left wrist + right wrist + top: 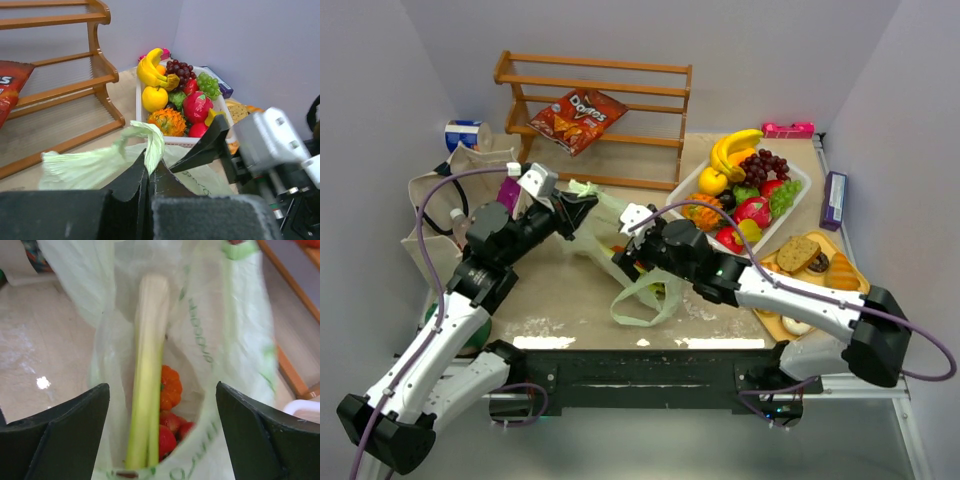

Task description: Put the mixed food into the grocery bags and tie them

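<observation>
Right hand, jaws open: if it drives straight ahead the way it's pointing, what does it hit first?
Probably the long pale stalk standing in the pale green bag, centred between the right hand's open jaws. Whether bag plastic lies in front of it is unclear; the orange piece sits deeper.

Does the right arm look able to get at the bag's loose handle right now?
Probably yes. The right fingers are open over the bag, and the loose handle lies on the table beside them, uncovered. The left fingers pinch only the other handle.
</observation>
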Controlling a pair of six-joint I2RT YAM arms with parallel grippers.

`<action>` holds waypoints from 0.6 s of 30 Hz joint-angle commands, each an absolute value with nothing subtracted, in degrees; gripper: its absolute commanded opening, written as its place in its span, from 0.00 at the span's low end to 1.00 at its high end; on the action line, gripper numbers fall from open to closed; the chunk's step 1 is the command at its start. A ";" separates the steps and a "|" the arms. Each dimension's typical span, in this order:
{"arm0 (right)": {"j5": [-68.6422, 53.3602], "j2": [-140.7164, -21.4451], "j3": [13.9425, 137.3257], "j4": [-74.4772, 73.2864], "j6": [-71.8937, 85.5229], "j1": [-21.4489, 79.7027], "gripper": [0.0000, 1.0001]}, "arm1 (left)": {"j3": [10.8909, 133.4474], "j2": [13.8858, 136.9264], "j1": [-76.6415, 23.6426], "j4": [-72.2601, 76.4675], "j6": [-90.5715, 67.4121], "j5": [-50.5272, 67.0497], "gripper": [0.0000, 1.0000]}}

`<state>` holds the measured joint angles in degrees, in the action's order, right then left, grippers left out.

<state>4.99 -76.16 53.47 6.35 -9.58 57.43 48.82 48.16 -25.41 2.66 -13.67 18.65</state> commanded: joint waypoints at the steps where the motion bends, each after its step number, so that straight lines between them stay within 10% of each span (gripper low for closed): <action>1: 4.13 -69.18 57.39 3.17 -5.89 57.48 0.92 | 48.87 47.72 -25.14 3.87 -11.69 15.47 0.00; 18: 16.16 -68.98 67.05 -27.14 29.40 22.86 0.99 | 48.87 49.04 -25.14 3.16 -11.87 15.11 0.00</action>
<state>12.69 -65.67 62.24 -13.63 16.01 25.15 48.82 48.93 -25.39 1.58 -12.71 15.35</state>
